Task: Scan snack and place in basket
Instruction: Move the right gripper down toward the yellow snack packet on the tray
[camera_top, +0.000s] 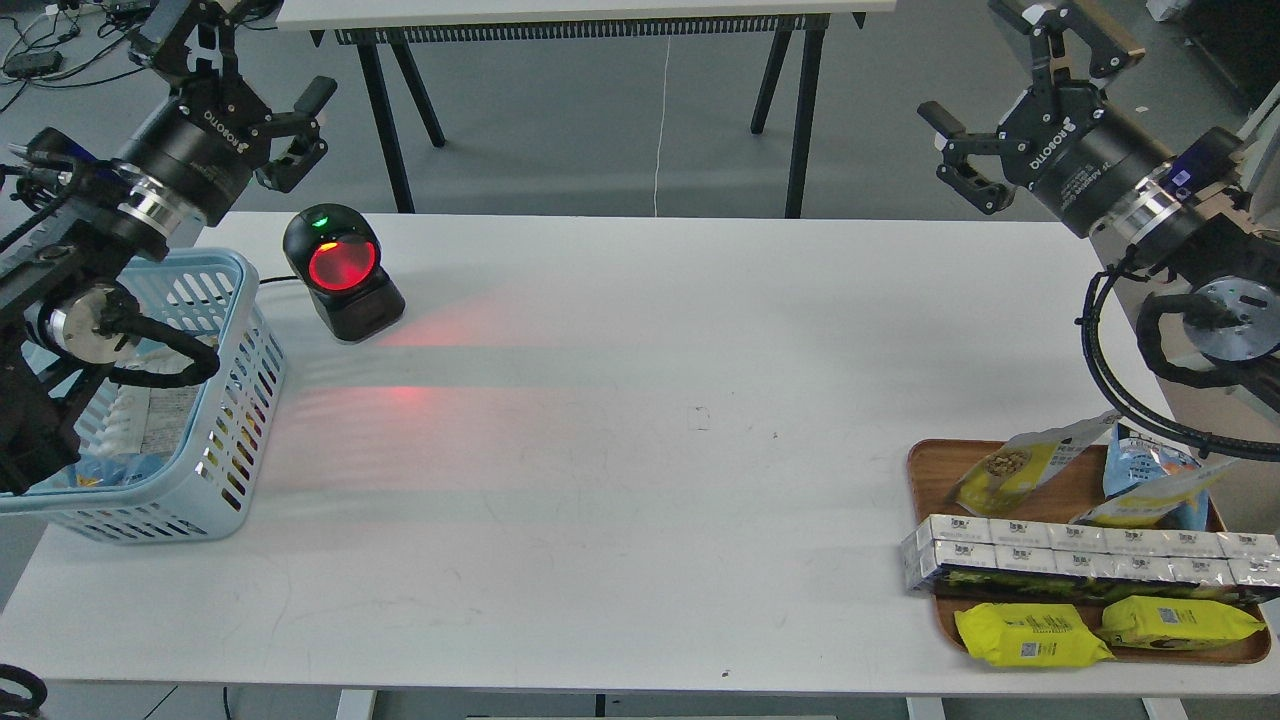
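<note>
Desk (640, 450) showing matt white; basket (235, 400) looking smooth plastic; tray (930, 470) reading as wood; pouch (1020, 465) gleaming glossy foil.

A long white surface (620, 480) carries three things; a light blue slotted basket (235, 400) at its left end; a black scanner (342, 273) with a glowing red window just beside it, casting red light; a brown wooden tray (935, 470) at the right end.

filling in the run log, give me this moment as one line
phase: before pickup | left gripper: open, raised | right gripper: open, raised | snack: on wooden tray | basket: left of scanner
</note>
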